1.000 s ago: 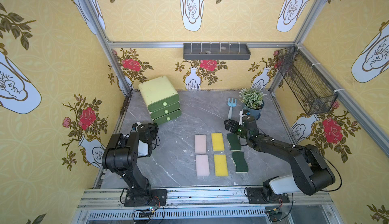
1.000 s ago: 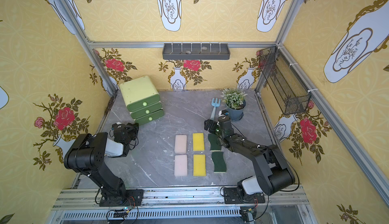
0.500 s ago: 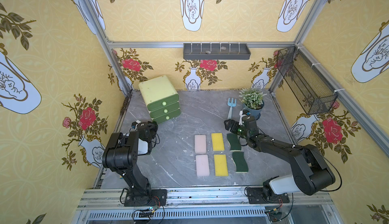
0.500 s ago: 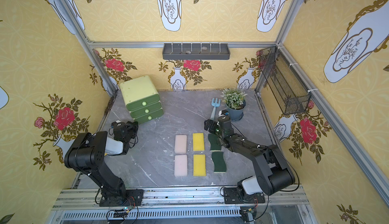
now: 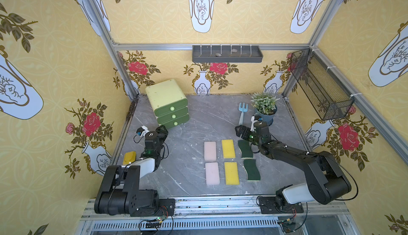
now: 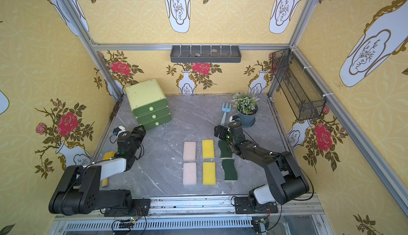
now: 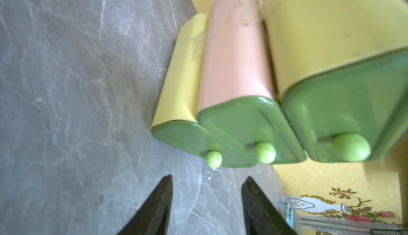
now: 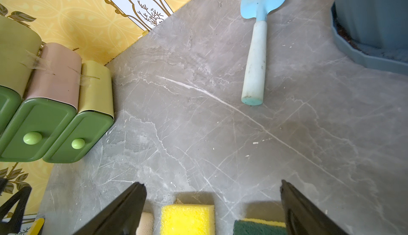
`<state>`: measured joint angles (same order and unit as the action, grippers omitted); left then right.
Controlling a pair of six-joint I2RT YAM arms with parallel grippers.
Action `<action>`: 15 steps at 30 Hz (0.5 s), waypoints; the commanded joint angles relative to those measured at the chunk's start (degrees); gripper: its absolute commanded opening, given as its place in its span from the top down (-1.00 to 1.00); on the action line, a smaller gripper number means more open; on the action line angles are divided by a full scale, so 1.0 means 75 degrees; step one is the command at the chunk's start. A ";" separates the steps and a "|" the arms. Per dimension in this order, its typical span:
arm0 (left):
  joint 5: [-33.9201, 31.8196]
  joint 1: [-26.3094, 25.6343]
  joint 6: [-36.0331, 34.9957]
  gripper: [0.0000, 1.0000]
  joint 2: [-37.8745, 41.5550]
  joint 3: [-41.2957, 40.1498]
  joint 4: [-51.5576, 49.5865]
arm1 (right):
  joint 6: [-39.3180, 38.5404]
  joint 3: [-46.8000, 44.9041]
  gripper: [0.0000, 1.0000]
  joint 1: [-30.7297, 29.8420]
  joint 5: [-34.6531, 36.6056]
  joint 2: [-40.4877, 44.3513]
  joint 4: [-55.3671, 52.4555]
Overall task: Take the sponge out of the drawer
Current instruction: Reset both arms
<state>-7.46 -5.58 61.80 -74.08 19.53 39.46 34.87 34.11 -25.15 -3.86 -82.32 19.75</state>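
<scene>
Currently the left end effector (image 7: 208,177) hovers spread and empty just before the knob (image 7: 213,158) of the bottom drawer (image 7: 187,138). All three drawers of the drawer unit (image 5: 167,99) are shut, so the sponge inside cannot be seen. The right end effector (image 8: 212,183) gapes wide, empty, by a yellow sponge (image 8: 187,219) on the tabletop (image 5: 187,167).

Drawer unit (image 5: 167,94) stands upright in the far left corner of the bench (image 5: 205,121), near the left edge, turned slightly so its fronts face the near right corner. I count three stacked drawers with dark green fronts and a round light-green knob each: top knob (image 5: 172,108), middle knob (image 5: 174,116), bottom knob (image 5: 175,123). All three fronts sit flush, so shut. Top shell is pale yellow-green. In the left wrist view the middle shell (image 7: 234,57) is pink and the bottom shell (image 7: 183,79) yellow. The sponge is hidden; I can't tell which drawer.
</scene>
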 commanded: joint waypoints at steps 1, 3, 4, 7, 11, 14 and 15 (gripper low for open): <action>-0.1416 -0.0410 -0.0933 -0.53 0.0781 0.0086 -0.1418 | -0.0068 0.0072 -0.95 -0.0013 0.0104 0.0109 0.0323; -0.1978 -0.0696 -0.1404 -0.80 0.1331 0.0169 -0.1870 | -0.0113 0.0061 -0.95 -0.0022 0.0160 0.0182 0.0304; -0.2195 -0.0807 -0.1632 -0.89 0.1517 0.0232 -0.2048 | -0.0136 0.0058 -0.95 -0.0020 0.0202 0.0226 0.0288; -0.2777 -0.1160 -0.2664 -0.97 0.2042 0.0439 -0.2428 | -0.0237 0.0036 -0.95 -0.0021 0.0321 0.0381 0.0251; -0.3646 -0.1674 -0.4434 -0.98 0.2506 0.0525 -0.2476 | -0.0463 -0.0003 -0.95 -0.0022 0.0658 0.0620 0.0157; -0.3835 -0.1754 -0.5551 -0.98 0.2675 0.0493 -0.2372 | -0.0755 -0.0008 -0.95 -0.0022 0.1082 0.0797 0.0048; -0.3962 -0.1756 -0.5827 -0.99 0.2707 0.0434 -0.2269 | -0.0889 -0.0027 -0.95 -0.0022 0.1288 0.0877 -0.0013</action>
<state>-32.14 -18.57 30.15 -54.30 23.38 22.06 31.44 34.09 -25.26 0.97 -76.93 19.38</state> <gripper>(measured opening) 0.990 0.975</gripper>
